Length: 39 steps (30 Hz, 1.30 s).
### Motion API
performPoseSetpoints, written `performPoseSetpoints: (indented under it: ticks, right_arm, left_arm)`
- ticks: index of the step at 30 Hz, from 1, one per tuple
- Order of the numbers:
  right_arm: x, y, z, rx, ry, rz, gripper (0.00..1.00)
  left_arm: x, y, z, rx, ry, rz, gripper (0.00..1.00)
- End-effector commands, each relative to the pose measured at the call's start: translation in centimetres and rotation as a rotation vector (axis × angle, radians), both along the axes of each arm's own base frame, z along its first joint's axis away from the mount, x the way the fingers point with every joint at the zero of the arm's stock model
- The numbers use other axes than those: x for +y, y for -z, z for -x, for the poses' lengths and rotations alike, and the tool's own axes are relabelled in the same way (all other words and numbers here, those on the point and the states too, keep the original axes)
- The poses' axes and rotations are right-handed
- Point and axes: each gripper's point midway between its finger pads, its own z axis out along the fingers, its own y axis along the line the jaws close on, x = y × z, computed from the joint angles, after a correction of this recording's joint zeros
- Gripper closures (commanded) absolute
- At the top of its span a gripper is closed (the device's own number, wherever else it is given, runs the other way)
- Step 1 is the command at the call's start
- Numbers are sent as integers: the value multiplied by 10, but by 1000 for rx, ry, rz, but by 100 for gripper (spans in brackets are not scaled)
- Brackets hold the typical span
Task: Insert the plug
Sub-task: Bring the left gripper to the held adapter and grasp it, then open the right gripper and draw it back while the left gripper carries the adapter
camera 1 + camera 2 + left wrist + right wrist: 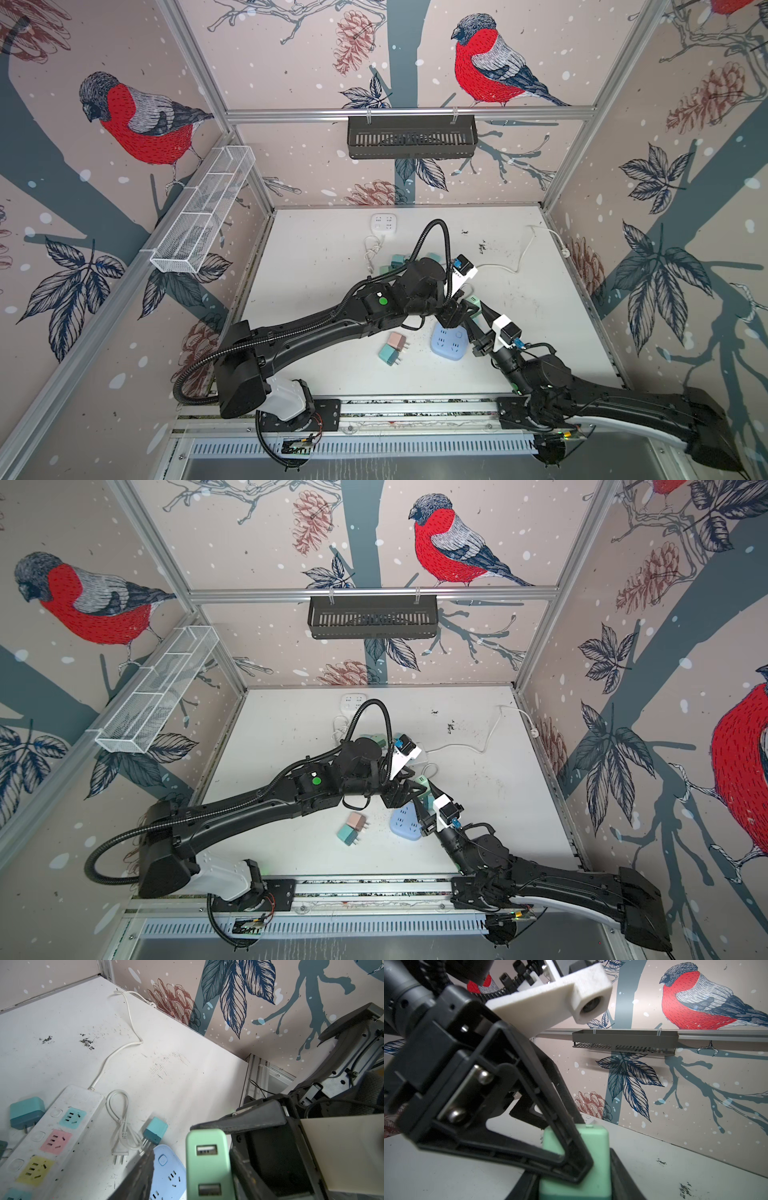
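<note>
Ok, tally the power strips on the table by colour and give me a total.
White: 2, the square power strip and the long power strip
Blue: 1, the rounded blue power strip
Total: 3

Arms meet mid-worktop [316,266]. Left hand [459,313] and right hand [477,318] both at green plug [473,302], above blue power strip [446,345]. Pink adapter [397,340] and teal adapter [389,355] lie near the strip.
</note>
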Motion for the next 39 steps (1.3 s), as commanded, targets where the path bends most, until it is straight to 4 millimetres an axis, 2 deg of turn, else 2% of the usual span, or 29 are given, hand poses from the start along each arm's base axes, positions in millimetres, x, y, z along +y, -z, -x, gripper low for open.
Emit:
performPoseSetpoints:
  ticks: [1, 9, 14, 19, 22, 23, 24, 26, 28, 29, 30, 33, 36, 38, 39]
  right_arm:
    - [-3, -3, -1, -32, 30, 24, 99]
    - [3, 5, 4, -88, 1, 99, 98]
    - [3, 5, 5, -96, -1, 105, 98]
    - [1, 6, 4, -92, 10, 101, 98]
    - [0, 6, 3, -89, 15, 94, 97]
    - [-1, 6, 3, -89, 15, 92, 94]
    - [-2, 5, 3, -86, 19, 85, 86]
    - [-5, 5, 2, -80, 27, 69, 60]
    - [-11, 4, 0, -75, 42, 44, 35]
    - [-15, 4, -2, -71, 54, 27, 4]
    - [-18, 3, -3, -64, 65, 13, 0]
    - [-25, 3, -7, -49, 69, -22, 0]
    - [-33, 3, -9, -29, 61, -75, 0]
    - [-53, 5, -19, 21, 125, -180, 0]
    - [-63, 7, -24, 44, 163, -224, 0]
  left_arm:
    - [0, 5, 6, -8, 42, -33, 42]
    - [-4, 16, 14, 6, 99, -64, 43]
    - [-7, 21, 14, 9, 112, -83, 51]
    - [-10, 25, 16, 12, 133, -94, 79]
    - [-10, 23, 16, 8, 138, -88, 91]
    - [-10, 23, 16, 6, 136, -88, 94]
    - [-9, 21, 17, 5, 138, -84, 98]
    - [-8, 17, 15, -5, 127, -77, 100]
    - [-1, 8, 5, -23, 65, -79, 100]
    - [4, 4, -1, -31, 30, -79, 100]
    - [12, -1, -10, -40, -11, -64, 100]
    - [40, -15, -35, -36, -90, 29, 100]
    - [80, -28, -58, -76, -182, 115, 100]
    - [106, -39, -68, -179, -277, 132, 100]
    - [116, -35, -69, -226, -306, 121, 100]
